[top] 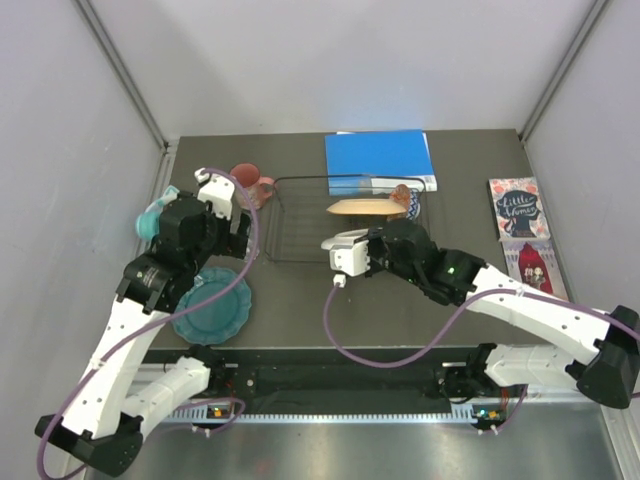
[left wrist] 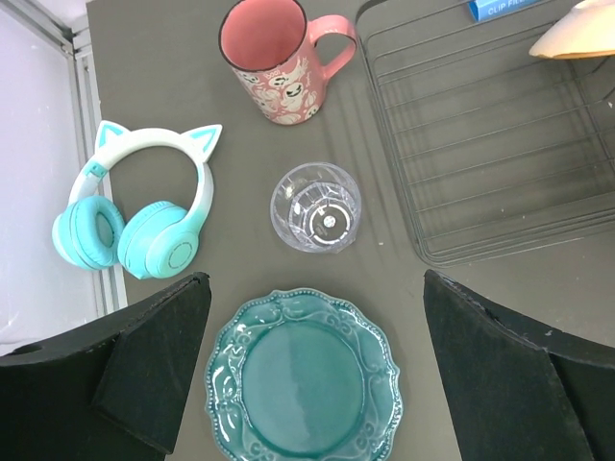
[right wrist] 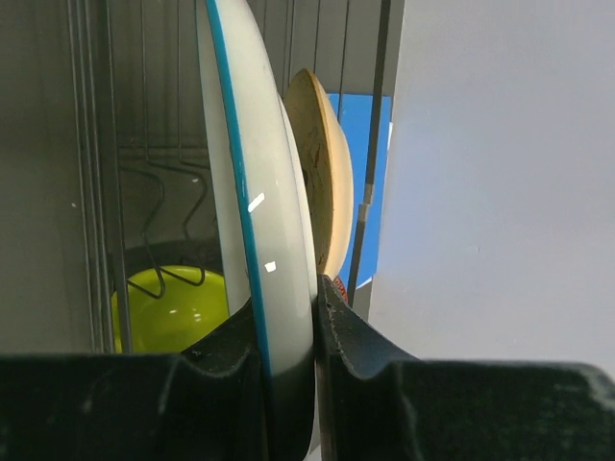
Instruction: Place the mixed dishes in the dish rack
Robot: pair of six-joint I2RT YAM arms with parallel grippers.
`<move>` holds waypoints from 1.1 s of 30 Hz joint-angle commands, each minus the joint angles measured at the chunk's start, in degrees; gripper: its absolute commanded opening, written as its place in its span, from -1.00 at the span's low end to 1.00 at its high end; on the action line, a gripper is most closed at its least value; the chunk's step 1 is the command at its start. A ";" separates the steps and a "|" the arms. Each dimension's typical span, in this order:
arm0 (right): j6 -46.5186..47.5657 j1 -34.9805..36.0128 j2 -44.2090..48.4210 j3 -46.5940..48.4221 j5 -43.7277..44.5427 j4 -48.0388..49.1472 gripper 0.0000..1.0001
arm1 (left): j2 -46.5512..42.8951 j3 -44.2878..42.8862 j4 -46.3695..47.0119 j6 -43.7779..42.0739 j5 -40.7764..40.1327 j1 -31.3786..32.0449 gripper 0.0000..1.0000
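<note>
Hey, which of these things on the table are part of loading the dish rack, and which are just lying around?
For the job: dish rack, white plate, peach plate, yellow-green bowl, teal plate, pink mug, clear cup.
Lying about: cat-ear headphones, blue book, two small picture books.

On the left, a teal scalloped plate [left wrist: 303, 379], a clear cup [left wrist: 315, 206], a pink mug [left wrist: 274, 58] printed with small white-and-dark figures, and teal-and-white headphones [left wrist: 139, 216] are seen on the dark grey table [left wrist: 173, 86]. To the right, a white plate [right wrist: 255, 192] edged with a teal-blue line, a peach plate [right wrist: 322, 173] and a yellow-green bowl [right wrist: 173, 312] are seen at the black wire rack [left wrist: 390, 134]. A blue book [top: 380, 160] is seen at the far side.
</note>
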State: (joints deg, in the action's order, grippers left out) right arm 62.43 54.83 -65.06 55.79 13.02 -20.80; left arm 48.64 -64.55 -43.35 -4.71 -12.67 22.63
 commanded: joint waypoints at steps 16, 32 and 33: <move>6.38 -0.34 5.55 -3.76 3.77 23.96 -1.00 | 1.19 2.06 4.33 0.67 2.56 -1.45 0.90; 6.39 -1.91 7.66 -8.59 4.21 25.98 -1.00 | 1.37 3.12 5.03 1.37 3.53 -2.07 0.90; 6.30 -2.18 7.66 -8.85 3.95 25.98 -1.00 | 1.28 3.12 4.95 1.37 3.61 -2.15 0.90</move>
State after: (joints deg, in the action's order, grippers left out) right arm 67.94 54.24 -60.27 46.81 15.84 -5.43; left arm 50.04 -61.39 -41.47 -4.34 -9.82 20.99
